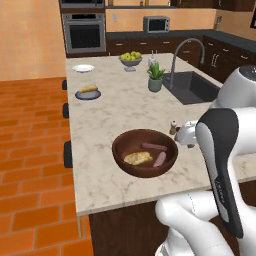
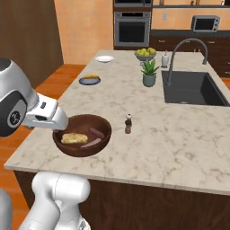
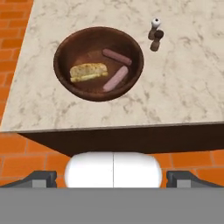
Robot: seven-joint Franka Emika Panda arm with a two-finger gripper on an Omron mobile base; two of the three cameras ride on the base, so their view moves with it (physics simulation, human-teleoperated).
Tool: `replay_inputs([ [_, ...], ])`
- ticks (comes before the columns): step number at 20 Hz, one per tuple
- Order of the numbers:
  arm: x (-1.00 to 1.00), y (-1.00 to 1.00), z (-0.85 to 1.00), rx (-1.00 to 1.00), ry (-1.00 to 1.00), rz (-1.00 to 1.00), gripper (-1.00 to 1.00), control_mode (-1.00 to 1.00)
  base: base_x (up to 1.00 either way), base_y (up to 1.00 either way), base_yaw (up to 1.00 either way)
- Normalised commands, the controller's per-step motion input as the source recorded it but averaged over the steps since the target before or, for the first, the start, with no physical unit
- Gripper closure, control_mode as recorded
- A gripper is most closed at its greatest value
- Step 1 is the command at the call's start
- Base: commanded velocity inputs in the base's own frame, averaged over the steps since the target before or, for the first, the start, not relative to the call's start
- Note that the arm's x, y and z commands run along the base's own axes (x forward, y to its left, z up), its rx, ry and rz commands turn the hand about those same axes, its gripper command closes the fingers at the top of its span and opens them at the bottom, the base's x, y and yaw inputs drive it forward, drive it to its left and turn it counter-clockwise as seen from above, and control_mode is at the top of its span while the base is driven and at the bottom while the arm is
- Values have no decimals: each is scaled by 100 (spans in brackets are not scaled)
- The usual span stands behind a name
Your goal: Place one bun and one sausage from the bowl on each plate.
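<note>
The brown bowl [image 3: 85, 50] stands near the counter's front edge, also seen in the left base view [image 1: 131, 142] and the right base view [image 2: 83, 152]. In it lie one yellow bun [image 3: 89, 72] and two pink sausages [image 3: 117, 56] [image 3: 115, 78]. At the far left of the counter, the dark blue plate [image 1: 80, 95] carries a bun [image 1: 89, 89]. The white plate [image 1: 83, 68] behind it is bare. My gripper [image 3: 113, 179] hangs open above the counter's front edge, short of the bowl, with nothing between its fingers.
A pair of small shakers [image 3: 154, 28] stands just right of the bowl. Farther back are a potted plant [image 1: 155, 77], a grey bowl of yellow-green fruit [image 1: 131, 59], and the sink [image 1: 192, 85] with its tall faucet at the right.
</note>
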Motion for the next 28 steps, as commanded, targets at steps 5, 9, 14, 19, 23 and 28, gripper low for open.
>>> replay_inputs([
  [5,55,9,-28,2,0,-7,-100,-100,0,0,0],
  [9,67,6,-56,3,0,-25,-100,-100,0,0,0],
  [14,66,0,-75,7,0,-22,-100,-100,0,0,0],
  [19,65,-1,-60,3,0,-8,-100,-100,0,0,0],
  [23,56,0,-48,1,1,-1,-100,-100,0,0,0],
  [28,52,0,-37,0,3,-1,-100,-100,0,0,0],
])
